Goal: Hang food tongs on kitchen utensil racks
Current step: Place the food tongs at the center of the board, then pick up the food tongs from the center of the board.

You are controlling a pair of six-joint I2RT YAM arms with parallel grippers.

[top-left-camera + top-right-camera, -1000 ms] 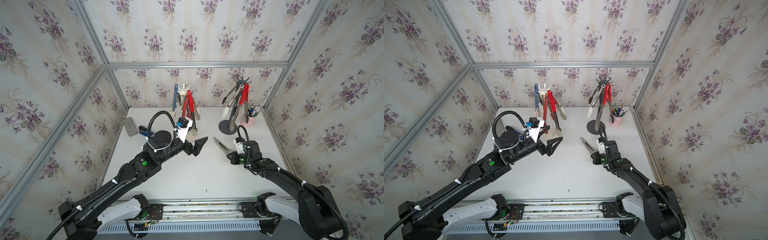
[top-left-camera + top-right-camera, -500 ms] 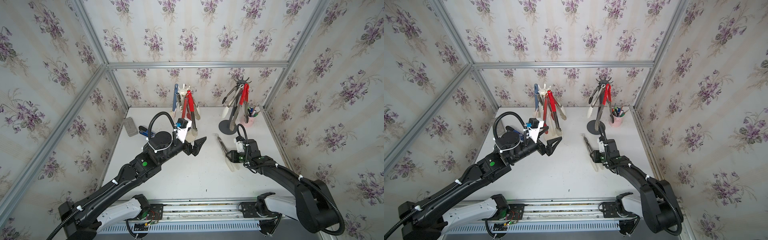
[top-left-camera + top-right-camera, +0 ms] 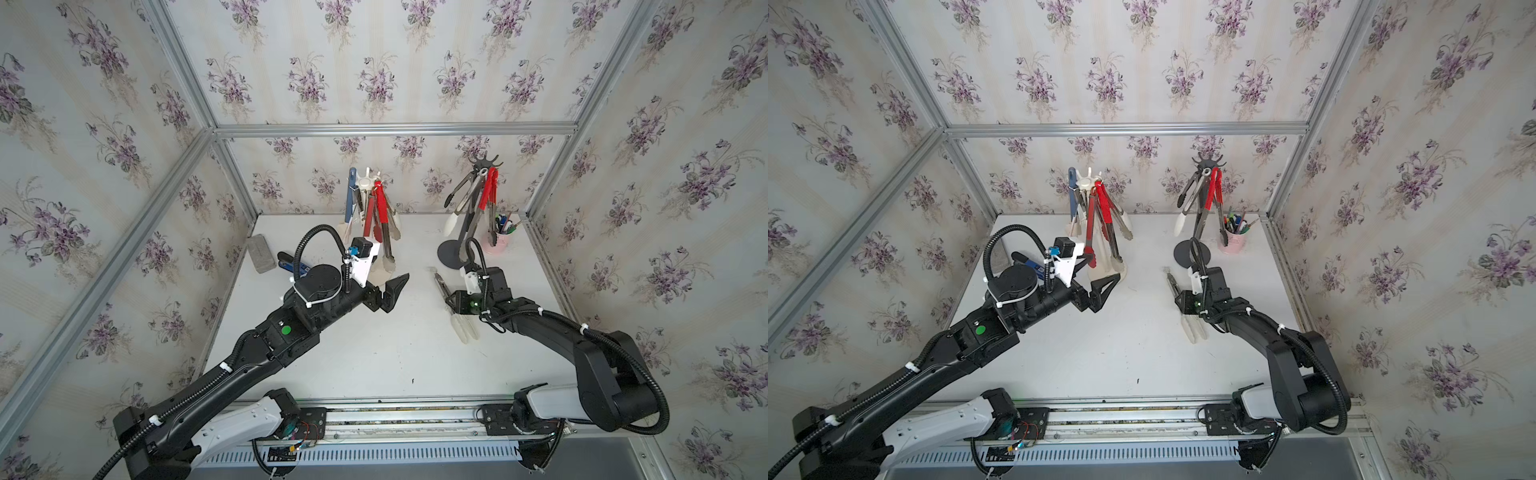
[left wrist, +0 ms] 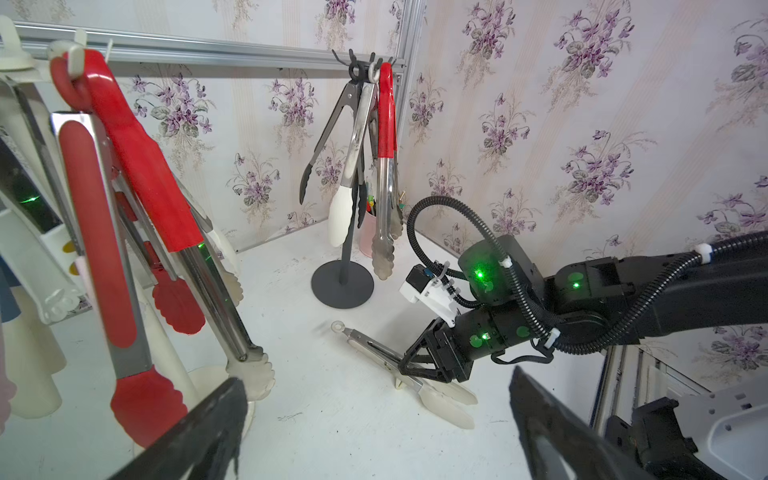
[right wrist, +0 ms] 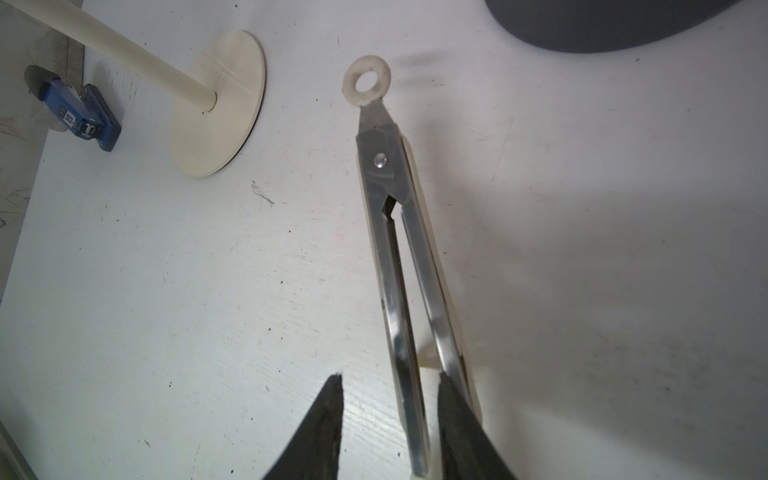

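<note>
While the right gripper (image 5: 390, 376) is standing low over the loose tongs (image 5: 388, 291) on the table (image 3: 374, 353), its fingers (image 5: 324, 428) are sitting partly open and are gripping nothing. The step in hand is judged to be the grasp.

Procedure:
- The grasp is calling for centring the fingers over both steel arms before closing. That way the closing is squeezing the arms together instead of sliding the tongs sideways.
- Gripping at mid-arm is leaving the hanging ring (image 5: 368, 101) free for a hook.

Position of the tongs:
- The pale spoon tips (image 3: 465, 330) are lying nearest the robot base, on the near side of the fingers.
- Both arms are passing between the fingers, off-centre. One finger is touching, or very nearly touching, the outer arm. Its partner is standing clear, with bare table showing between it and the tongs.
- The ring end is pointing away from the robot, toward the racks.

Beyond the ring, the black rack (image 3: 451, 255) is standing with its base near the tongs. It is carrying several hung tongs, and some prongs at its crown are appearing free.

The left gripper (image 3: 397, 293) is hovering with its fingers spread wide and empty, beside the crowded white rack (image 3: 365, 183).
</note>
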